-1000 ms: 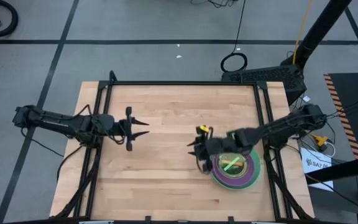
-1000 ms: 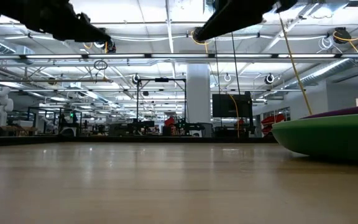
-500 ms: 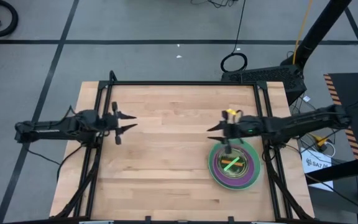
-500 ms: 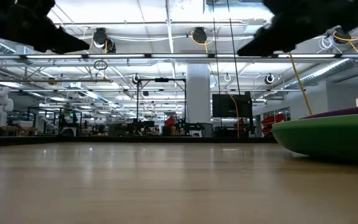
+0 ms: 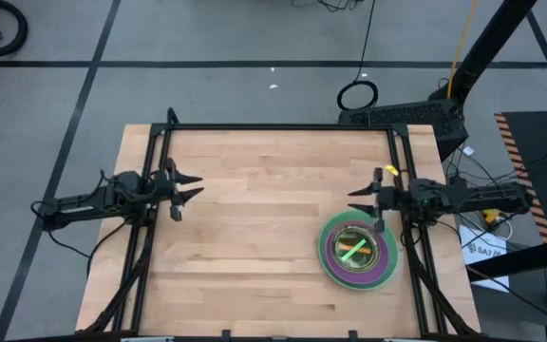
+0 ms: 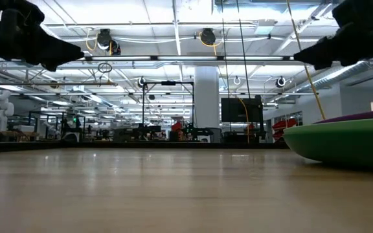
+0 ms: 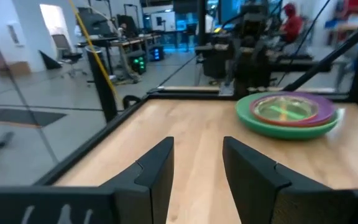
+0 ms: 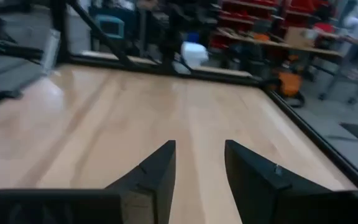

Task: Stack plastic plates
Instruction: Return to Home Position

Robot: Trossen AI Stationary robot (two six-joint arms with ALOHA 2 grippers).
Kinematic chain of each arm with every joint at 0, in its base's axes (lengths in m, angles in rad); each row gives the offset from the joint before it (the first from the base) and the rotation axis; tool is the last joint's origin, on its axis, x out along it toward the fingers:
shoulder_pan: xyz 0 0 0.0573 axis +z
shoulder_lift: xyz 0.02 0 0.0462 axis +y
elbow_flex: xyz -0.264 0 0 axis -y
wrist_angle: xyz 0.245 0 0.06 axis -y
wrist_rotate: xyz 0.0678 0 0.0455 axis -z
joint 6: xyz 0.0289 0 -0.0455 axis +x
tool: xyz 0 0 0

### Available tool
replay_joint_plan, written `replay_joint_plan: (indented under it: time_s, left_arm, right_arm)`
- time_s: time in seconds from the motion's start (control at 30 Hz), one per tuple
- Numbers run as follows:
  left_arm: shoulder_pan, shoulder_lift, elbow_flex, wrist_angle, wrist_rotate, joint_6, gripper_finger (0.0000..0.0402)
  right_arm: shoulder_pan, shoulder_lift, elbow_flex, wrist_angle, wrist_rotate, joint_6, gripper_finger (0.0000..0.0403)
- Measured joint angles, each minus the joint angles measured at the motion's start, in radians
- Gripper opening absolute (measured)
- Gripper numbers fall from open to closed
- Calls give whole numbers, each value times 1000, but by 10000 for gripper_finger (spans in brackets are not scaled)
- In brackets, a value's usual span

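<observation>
A: What's the biggest thing you can see from here?

B: The wooden desk (image 5: 254, 228), with a black frame (image 5: 283, 127) round it. Nearly all of it is bare wood.

A: And the arms?

B: The left arm (image 5: 93, 199) reaches in low over the left rail. The right arm (image 5: 473, 197) comes in over the right rail. They point at each other across the desk, well apart.

A: Where are the plates?

B: All in one stack (image 5: 359, 252) on the right side of the desk, close to the right rail. A green plate (image 7: 272, 129) shows at the bottom. A purple plate (image 5: 381, 274) forms a wide ring above it. The smaller ones sit nested in the middle with a see-through plate (image 5: 354, 252) uppermost. I can't tell the ones between apart.

A: Is either claw holding anything?

B: No. The left claw (image 5: 198, 186) hangs above the left edge of the desk, fingers spread with a clear gap, nothing in them. The right claw (image 5: 352, 200) hovers just beside the stack's far rim, raised off the wood. Its fingers are parted too and empty.

A: Is it touching the stack?

B: No, it's off the plates.
</observation>
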Motion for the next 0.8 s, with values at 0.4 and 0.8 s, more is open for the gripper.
replay_joint_plan:
  time_s: [0.4,0.8]
  left_arm:
    - [0,-31,-52,-11,-96,-134,145]
    - [-6,-32,-68,-38,-74,-174,145]
  right_arm:
    - [0,-273,-10,-322,70,-142,95]
    - [-6,-263,-185,40,-57,-202,54]
